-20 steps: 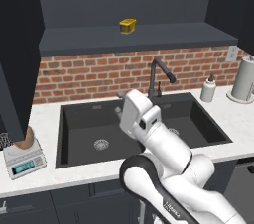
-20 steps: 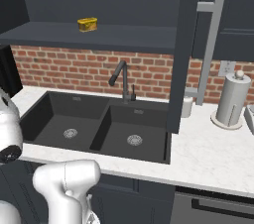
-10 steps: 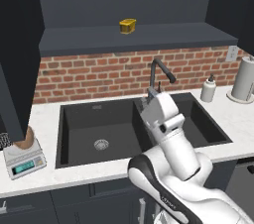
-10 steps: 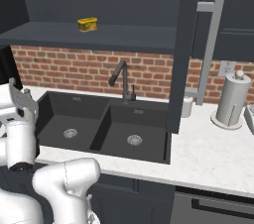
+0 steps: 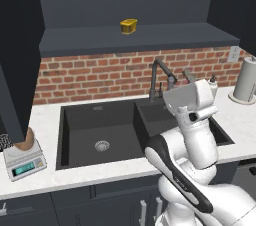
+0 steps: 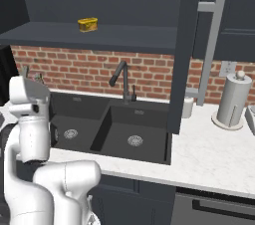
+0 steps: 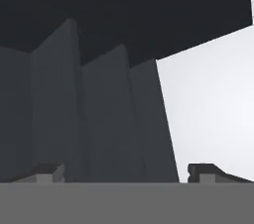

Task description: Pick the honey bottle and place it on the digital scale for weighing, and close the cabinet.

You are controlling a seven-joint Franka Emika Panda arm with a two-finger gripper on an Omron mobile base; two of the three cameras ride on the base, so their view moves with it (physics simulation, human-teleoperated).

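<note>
Amber-brown and mostly hidden behind the open dark door at the left of the left base view, the honey bottle point(image 5: 26, 140) appears already to sit on the digital scale point(image 5: 23, 162), which rests at the far left of the white tabletop point(image 5: 45, 120), its teal display facing forward. That half of the job looks done, so the step in hand is the cabinet point(image 6: 180, 50), whose tall charcoal door stands swung out over the double sink point(image 6: 114, 129) in the right base view, its long silver bar handle point(image 6: 209, 50) facing the room. The hand point(image 7: 124, 176) shows in the hand view with its two dark tips well apart, spread wide and holding nothing, looking toward dark panels and a pale surface. I judge the arm is turned toward the right side of the sink, beside the faucet point(image 5: 161, 77). The risk from here is a glancing push: if the hand meets the door edge at a slant, it may slip off and leave the door ajar. A wide swing could also clip the faucet or the paper towel roll point(image 6: 232, 100) near the door.
</note>
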